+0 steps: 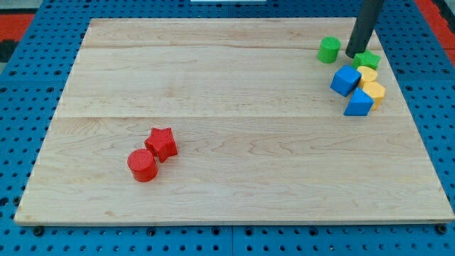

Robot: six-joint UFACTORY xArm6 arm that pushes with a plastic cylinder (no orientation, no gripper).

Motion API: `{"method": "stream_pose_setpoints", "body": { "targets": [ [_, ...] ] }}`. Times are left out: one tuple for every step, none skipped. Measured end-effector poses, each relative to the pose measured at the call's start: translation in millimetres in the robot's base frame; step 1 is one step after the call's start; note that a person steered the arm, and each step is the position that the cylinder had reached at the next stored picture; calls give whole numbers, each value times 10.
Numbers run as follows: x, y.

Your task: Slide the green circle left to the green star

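Up near the view's top right corner of the pale wooden tabletop (234, 149), my tip (350, 55) sits in the little gap between two green blocks. The round green plastic circle (328, 50) is just to the view's left of my tip. The bumpy green plastic star (367, 60) is just to the view's right of my tip, and my dark rod hides none of it.

The job says the green circle should end up at the green star. They are already near each other, but my tip is between them, so they are not touching yet. I think the job is close to done but not finished. The green circle looks like it needs one more small push, and I may need to go around to its other side first.

No hand is on this arm, only the rod, so nothing can open or close.

Just below the green star sits a small pile: a blue cube (345, 80), a yellow block (367, 74), another yellow block (373, 90) and another blue block (358, 104). A careless push could bump them.

Far away, at the view's bottom left, a red star (162, 143) and a red circle (142, 165) sit side by side.
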State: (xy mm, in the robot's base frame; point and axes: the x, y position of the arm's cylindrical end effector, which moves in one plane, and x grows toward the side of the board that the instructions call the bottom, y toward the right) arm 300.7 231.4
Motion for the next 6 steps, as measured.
{"method": "stream_pose_setpoints", "body": {
  "targets": [
    [-186,0],
    [-624,-21],
    [-773,-408],
    [-532,-526],
    [-214,-516],
    [-116,-516]
  ]
}}
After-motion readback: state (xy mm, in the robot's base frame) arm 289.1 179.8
